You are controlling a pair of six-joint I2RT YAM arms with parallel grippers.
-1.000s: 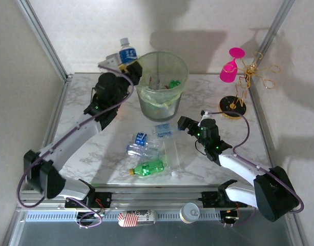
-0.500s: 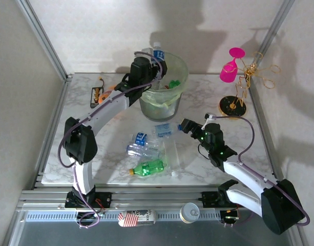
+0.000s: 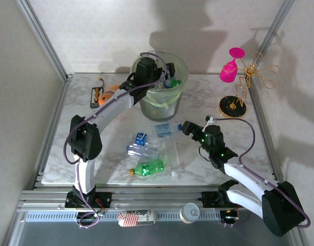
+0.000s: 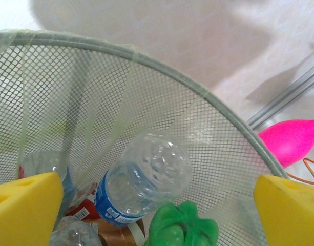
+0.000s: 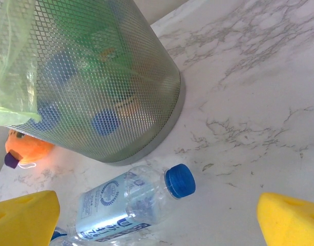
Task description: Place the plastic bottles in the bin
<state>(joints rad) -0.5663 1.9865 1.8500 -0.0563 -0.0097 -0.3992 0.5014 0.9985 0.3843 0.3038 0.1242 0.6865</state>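
Left gripper [image 4: 158,205] spread wide, empty, above bin [image 4: 208,97] mouth. Directly below, inside bin: clear blue-label bottle [image 4: 146,177], crumpled green bottle [image 4: 182,225], more underneath. Right gripper [image 5: 157,215] likewise open, hovering over blue-capped bottle [image 5: 126,202] lying just beside bin base. On bench [image 3: 197,102] in front of bin: two clear bottles [image 3: 141,144], yellow-capped green bottle [image 3: 149,167]. Judgement: well over halfway; about four left.
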